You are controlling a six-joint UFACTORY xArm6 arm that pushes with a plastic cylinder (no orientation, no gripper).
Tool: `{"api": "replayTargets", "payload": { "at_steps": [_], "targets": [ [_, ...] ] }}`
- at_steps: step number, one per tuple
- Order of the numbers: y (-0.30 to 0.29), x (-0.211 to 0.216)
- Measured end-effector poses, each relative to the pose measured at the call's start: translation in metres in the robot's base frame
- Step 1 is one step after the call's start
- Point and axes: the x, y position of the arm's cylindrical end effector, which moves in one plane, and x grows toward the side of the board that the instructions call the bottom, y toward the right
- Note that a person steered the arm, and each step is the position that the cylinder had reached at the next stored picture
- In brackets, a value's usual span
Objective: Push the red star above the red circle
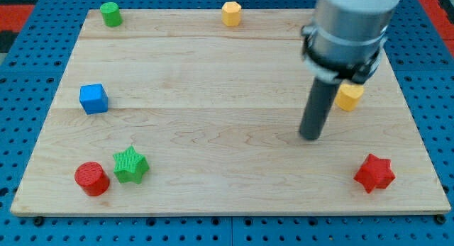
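Note:
The red star (pixel 374 173) lies near the board's bottom right corner. The red circle (pixel 91 179) stands near the bottom left corner, with a green star (pixel 130 164) touching or almost touching its right side. My tip (pixel 310 137) rests on the board right of centre, up and to the left of the red star and apart from it. It is far to the right of the red circle. The rod rises from the tip into the grey arm at the view's top right.
A blue cube (pixel 93 98) sits at the left edge. A green cylinder (pixel 110 13) and a yellow hexagonal block (pixel 231 13) stand along the top edge. A yellow block (pixel 349 96) lies right behind the rod, partly hidden by the arm. Wooden board (pixel 213 90) on blue pegboard.

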Motion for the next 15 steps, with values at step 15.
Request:
{"api": "replayTargets", "payload": {
  "at_steps": [15],
  "targets": [
    [0.106,0.011]
  ]
}}
